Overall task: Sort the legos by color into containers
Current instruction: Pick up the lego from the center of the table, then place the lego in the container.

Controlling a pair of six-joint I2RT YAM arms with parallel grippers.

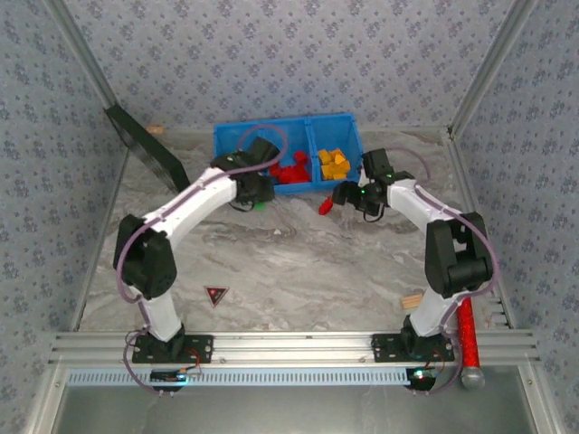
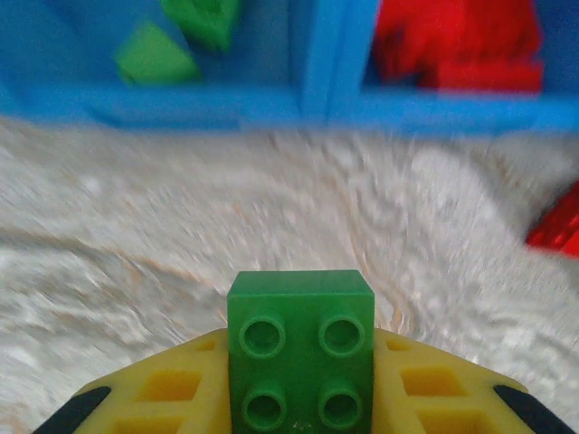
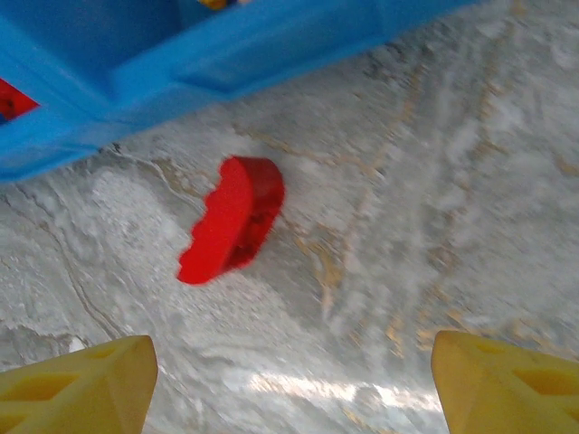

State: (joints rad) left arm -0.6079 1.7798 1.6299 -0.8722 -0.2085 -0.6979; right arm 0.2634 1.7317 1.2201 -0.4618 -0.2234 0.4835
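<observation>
Clamping a green brick (image 2: 300,348), the left hand (image 2: 300,384) is well above the table (image 2: 271,208), near the blue bin (image 1: 286,134). Compartments hold green bricks (image 2: 158,56), red bricks (image 1: 291,172), yellow bricks (image 1: 333,164). Right hand (image 3: 289,380), fingers apart, hovers above a lone red brick (image 3: 231,220), apparently tipped on its side, beside the bin.
</observation>
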